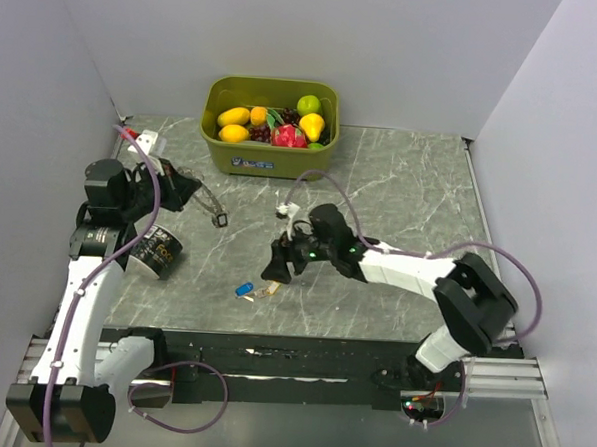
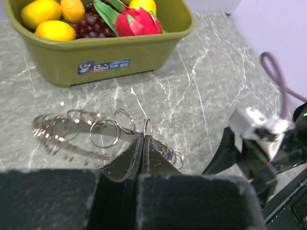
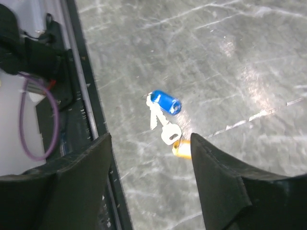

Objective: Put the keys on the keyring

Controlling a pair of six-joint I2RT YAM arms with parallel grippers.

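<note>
Left gripper point(image 2: 144, 142) sits in front of the basket point(image 1: 270, 160), off its left corner, clenched on one loop of the keyring point(image 2: 96, 125). The other loops fan out loose, so I judge they could swing or slip out of the pinch when I lift. The keys point(image 3: 165, 125) lie on the table point(image 1: 400, 199) well in front of the basket, the blue head point(image 3: 164, 101) and orange head point(image 3: 181, 149) joined by a flat blade. Right gripper point(image 3: 151, 140) hangs spread wide just over them, grasping nothing. Risk: closing skids the flat keys or grabs both.
</note>
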